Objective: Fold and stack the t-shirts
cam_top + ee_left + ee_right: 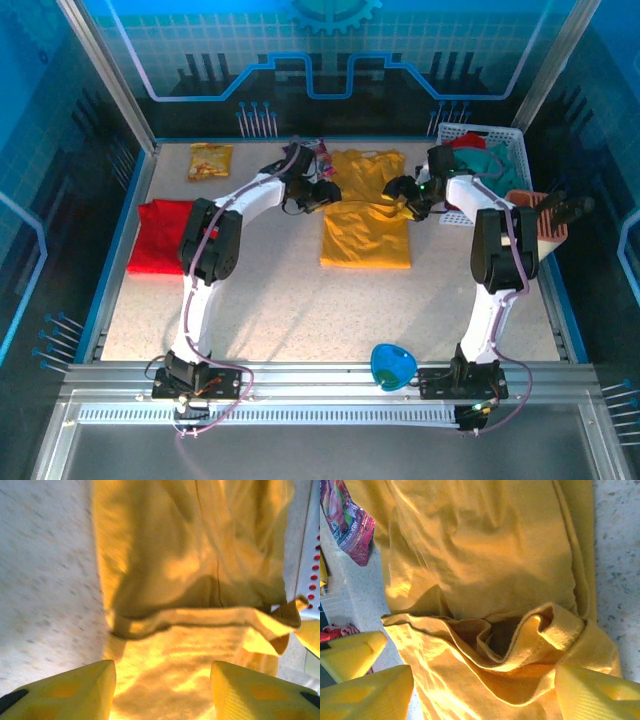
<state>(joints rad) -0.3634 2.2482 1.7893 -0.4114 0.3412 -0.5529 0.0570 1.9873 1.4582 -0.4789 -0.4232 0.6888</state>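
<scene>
T-shirts: two, both soft cloth, well apart.
Mustard-yellow t-shirt (pixel 365 225): one, in the far middle of the tabletop (pixel 300 300). It lies as a rough rectangle with its near part doubled over along a rumpled crosswise fold. The wrist views show creased knit and a thicker ribbed edge curled open at that fold.
Red t-shirt (pixel 160 235): one, plain and bright, lying as a flat, roughly square shape at the left edge of the tabletop.
Arms: two, white and black, reaching in from the near edge.
Left gripper (pixel 162 680): yellow, wedge-shaped fingers (pixel 65 690) spread apart, gripping nothing, over the left end of the yellow fold.
Right gripper (pixel 485 680): yellow fingers (pixel 600 695) also spread apart, gripping nothing, over the right end of the same fold.
Snack packets: two, crinkly foil. There is a yellow packet (pixel 210 160) at the far left and a magenta packet (pixel 345 520) just beside the yellow shirt's far left corner.
Basket (pixel 516 150): one, white perforated plastic, in the far right corner, holding red and teal cloth.
Blue object (pixel 393 367): one, smooth and heart-shaped, at the near edge.
Tabletop surface: pale, speckled, flat.
</scene>
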